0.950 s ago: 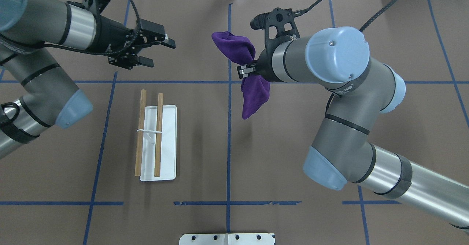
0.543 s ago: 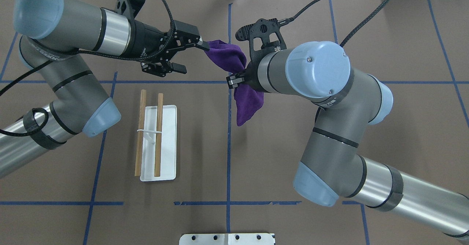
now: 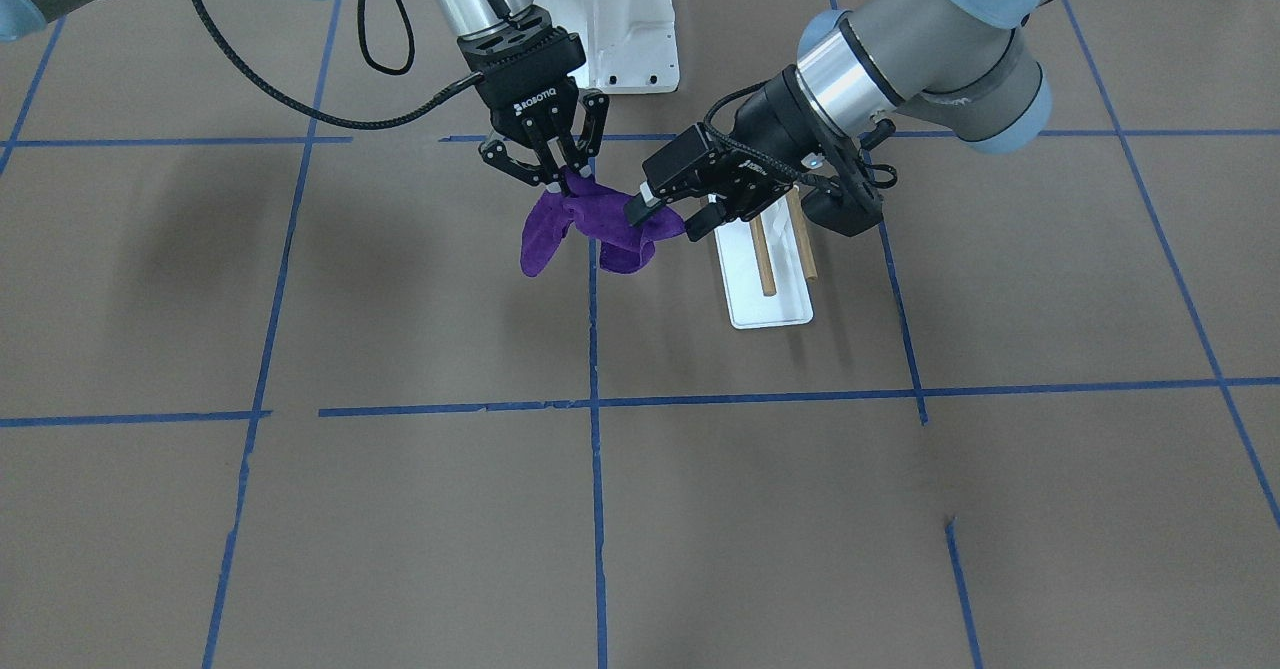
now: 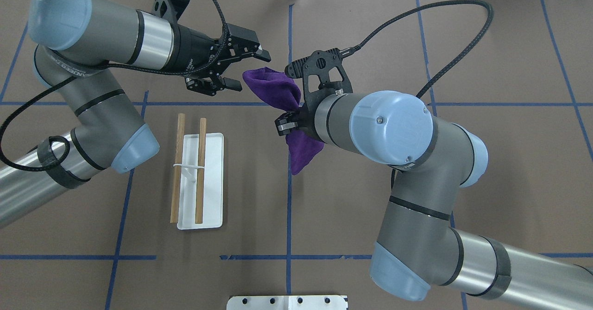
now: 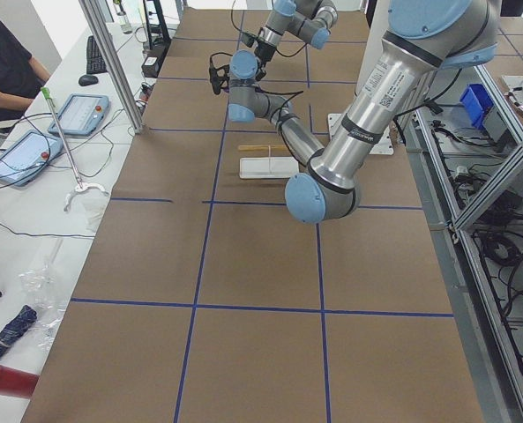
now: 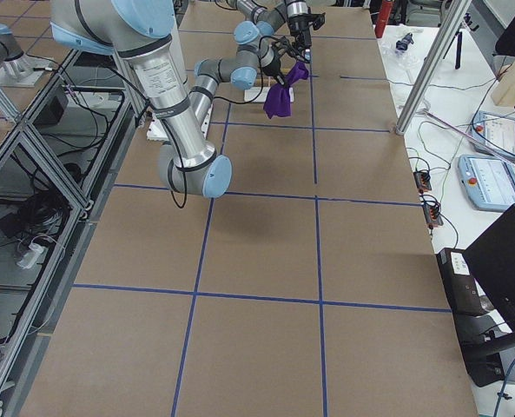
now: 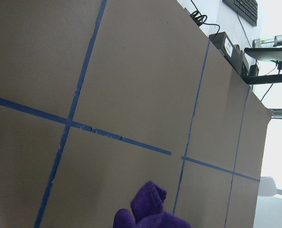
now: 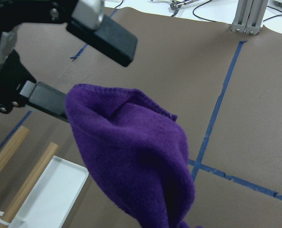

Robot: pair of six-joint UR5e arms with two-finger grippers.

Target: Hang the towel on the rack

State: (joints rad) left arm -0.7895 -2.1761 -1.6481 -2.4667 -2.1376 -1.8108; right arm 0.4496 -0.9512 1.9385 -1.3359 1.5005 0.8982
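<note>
Above the table (image 4: 352,32), between 1 and 2 o'clock of the rack (image 4: 211,185) in the overhead view, your towel (image 4: 273,87) hangs bunched in mid-air, well apart from the rack. The right gripper (image 4: 285,123) has its jaws pressed together on the towel's waist. One lobe stands toward 11 o'clock of the pinch and the other droops toward 5 o'clock. The left gripper (image 4: 252,72) comes in from 9 o'clock with its jaws spread, level with the upper lobe and holding nothing. Progress, as I judge it: the pickup is done and a second grasp is being set up. The left jaws have not yet pressed onto the cloth. Spreading the towel, carrying it across and draping it over the dowels (image 4: 200,171) are all left to do, and both rods are bare. On views: the overhead leaves you unsure whether the left jaws have reached the cloth. The right wrist camera settles it, showing the left fingers (image 8: 102,35) on either side of the upper lobe, the lower one touching or just beside the fabric. The same view catches the dowels at 7 o'clock of the frame. The left wrist camera gives you only a purple tuft at 6 o'clock and bare table. In the two side views the grippers are too small to judge.
</note>
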